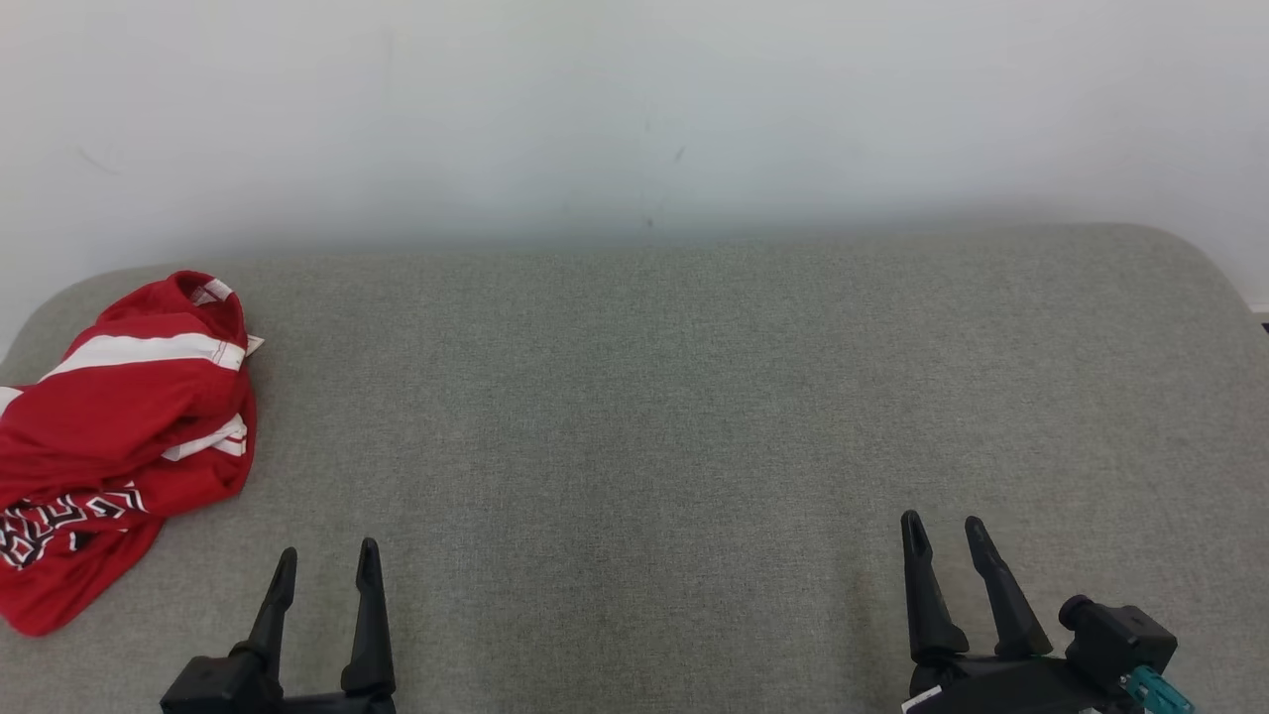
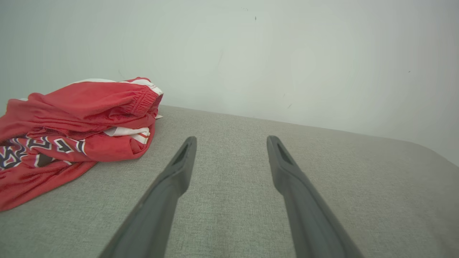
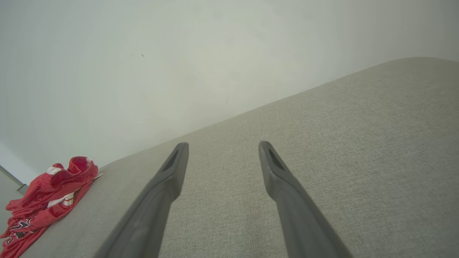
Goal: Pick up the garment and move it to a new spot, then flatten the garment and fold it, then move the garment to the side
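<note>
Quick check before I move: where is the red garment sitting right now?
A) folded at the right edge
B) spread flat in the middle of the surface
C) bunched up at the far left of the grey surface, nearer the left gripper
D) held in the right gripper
C: the red garment lies crumpled at the left end of the grey surface, beside the open left gripper; the right gripper is open and holds nothing.

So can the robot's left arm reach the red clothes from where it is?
Probably yes. The red garment lies crumpled just to the left of the open left fingers, on the same grey fabric surface, and nothing stands between them.
</note>
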